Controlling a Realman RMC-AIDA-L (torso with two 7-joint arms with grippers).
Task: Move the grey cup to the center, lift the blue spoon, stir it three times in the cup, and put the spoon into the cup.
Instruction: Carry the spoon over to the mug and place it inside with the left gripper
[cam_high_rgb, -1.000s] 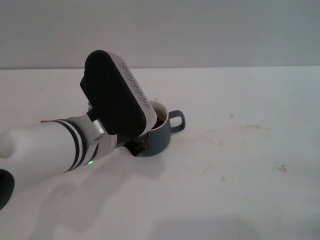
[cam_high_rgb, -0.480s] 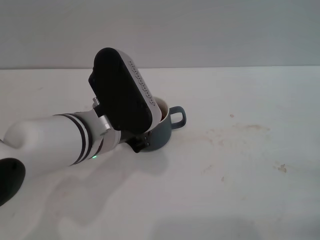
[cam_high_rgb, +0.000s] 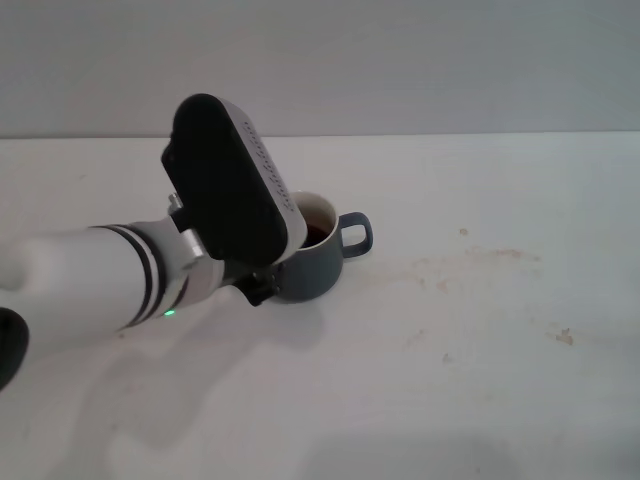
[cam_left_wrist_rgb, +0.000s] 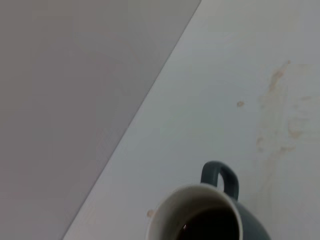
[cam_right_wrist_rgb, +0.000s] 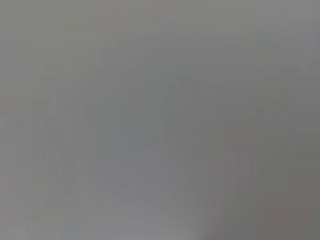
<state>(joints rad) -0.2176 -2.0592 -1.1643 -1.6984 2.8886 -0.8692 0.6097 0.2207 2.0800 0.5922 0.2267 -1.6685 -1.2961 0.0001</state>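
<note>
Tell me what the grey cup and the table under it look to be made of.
The grey cup looks like glazed ceramic: a smooth slate-grey outside, a cream-white rim and inside, a thick moulded loop handle. The table looks like a matte white laminate or painted board, though which is unclear; it is flat, without glare, and carries faint brownish stains. The left gripper sits against the cup.

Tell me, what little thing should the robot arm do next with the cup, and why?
Probably keep the left gripper low over the grey cup and carry on there. The cup stands upright on the white table, handle away from the arm, something dark inside. The spoon and fingers are hidden, so I can't tell more.
</note>
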